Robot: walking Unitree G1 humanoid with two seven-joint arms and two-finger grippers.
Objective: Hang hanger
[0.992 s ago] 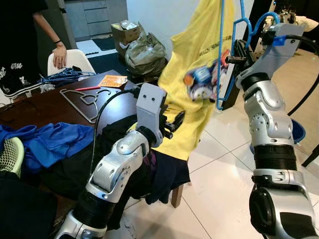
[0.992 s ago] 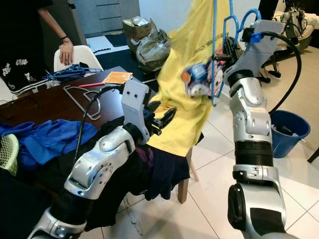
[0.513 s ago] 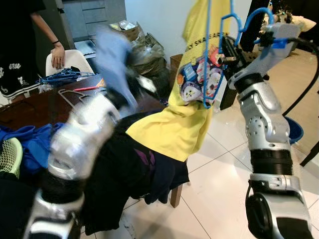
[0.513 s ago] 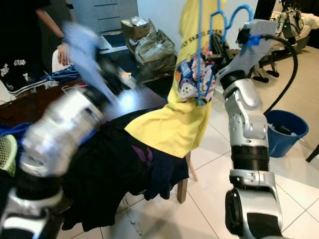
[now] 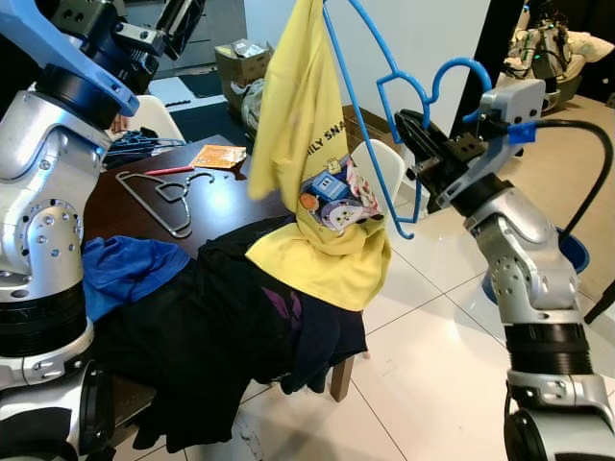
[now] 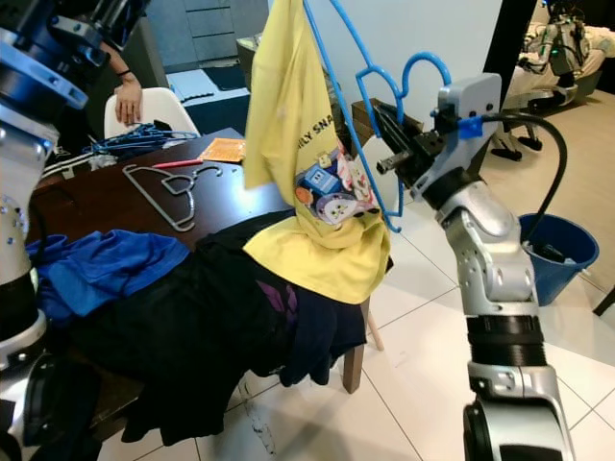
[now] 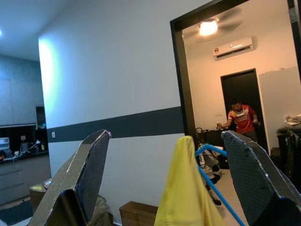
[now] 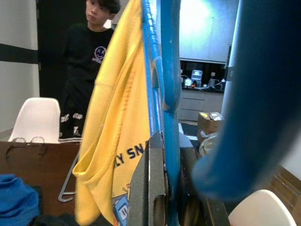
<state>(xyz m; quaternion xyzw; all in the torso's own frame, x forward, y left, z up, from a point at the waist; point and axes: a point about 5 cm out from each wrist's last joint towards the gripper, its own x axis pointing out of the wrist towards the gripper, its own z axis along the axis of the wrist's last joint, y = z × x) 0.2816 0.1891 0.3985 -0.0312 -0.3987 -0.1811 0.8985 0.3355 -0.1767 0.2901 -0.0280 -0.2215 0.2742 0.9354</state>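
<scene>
Gripping the blue plastic hanger (image 5: 384,106) draped with a yellow printed T-shirt (image 5: 307,163), right claw (image 5: 415,144) clamped shut, left claw (image 7: 164,179) raised, fingers spread wide and empty, above dark wooden worktop (image 5: 115,206).

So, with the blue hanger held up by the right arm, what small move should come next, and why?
Probably bring the left gripper back down to the yellow shirt. The right gripper is shut on its frame, and the yellow shirt hangs from it, but the shirt's hem rests on the dark clothes on the table. The left gripper, raised with fingers open, holds nothing.
</scene>
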